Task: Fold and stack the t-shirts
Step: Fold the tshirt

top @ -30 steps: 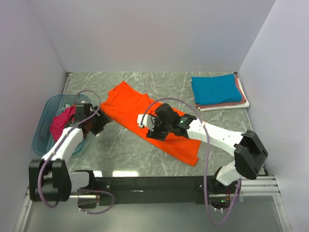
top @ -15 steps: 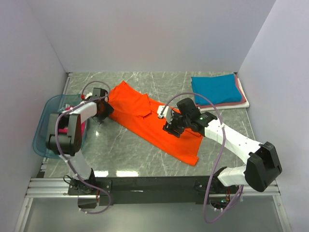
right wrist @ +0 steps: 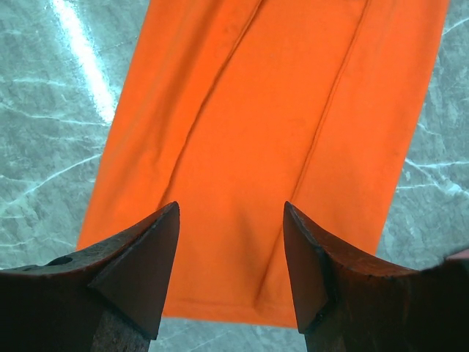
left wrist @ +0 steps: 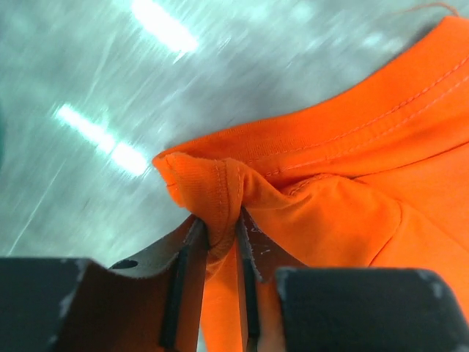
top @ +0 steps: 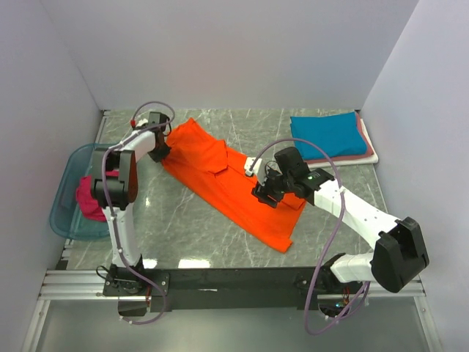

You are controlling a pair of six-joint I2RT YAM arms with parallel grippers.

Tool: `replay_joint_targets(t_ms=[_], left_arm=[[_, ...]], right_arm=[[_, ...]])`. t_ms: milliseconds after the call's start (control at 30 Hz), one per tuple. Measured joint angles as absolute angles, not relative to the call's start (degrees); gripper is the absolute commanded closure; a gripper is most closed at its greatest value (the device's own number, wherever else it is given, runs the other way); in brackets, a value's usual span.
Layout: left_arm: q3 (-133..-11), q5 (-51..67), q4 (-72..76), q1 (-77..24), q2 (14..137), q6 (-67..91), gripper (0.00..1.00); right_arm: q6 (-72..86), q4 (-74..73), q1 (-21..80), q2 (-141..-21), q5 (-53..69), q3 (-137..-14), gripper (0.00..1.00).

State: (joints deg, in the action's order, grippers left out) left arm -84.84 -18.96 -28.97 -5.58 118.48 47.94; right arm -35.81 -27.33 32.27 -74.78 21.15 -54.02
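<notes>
Only a bunched corner of the tee (left wrist: 352,183) is pinched in the left claw (left wrist: 216,227) — it may be lost if tugged — while the right claw (right wrist: 231,213) is held wide, empty.

Bare tabletop (top: 183,227) is showing across the lower centre of the overhead frame. An orange t-shirt (top: 234,196) is covering the middle, a blue tub (top: 61,199) is blocking the left edge, and a folded stack (top: 330,136) is occupying the upper right.

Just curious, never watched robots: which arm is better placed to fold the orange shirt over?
Likely left: the left gripper pinches a corner of the orange t-shirt; the right gripper hovers open above it.
</notes>
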Motion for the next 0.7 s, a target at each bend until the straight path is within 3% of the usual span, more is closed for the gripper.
replay_joint_targets(t_ms=[133,400,567,700], left_arm=[[-95.09,-18.44,-31.64,-4.86,124.84,43.97,0.71],[-107.09,-10.31,-31.88,-1.76,130.85,34.0,0.31],[-100.6,-7.11,-27.38,-1.45,123.46,29.58,0.2],[-89.03,-7.33,-24.1,-1.58,106.94,27.38,0.04]], right_arm=[[-35.88,-27.86,32.18,-74.67,20.95,-54.0,0.35],[-39.03,-30.72,33.06,-74.67,22.46,-53.69,0.35],[-37.3,-29.63,48.84,-76.47,15.86,-51.0,0.36],[-32.62,-27.97,57.47,-82.89,8.49,-51.4,0.36]])
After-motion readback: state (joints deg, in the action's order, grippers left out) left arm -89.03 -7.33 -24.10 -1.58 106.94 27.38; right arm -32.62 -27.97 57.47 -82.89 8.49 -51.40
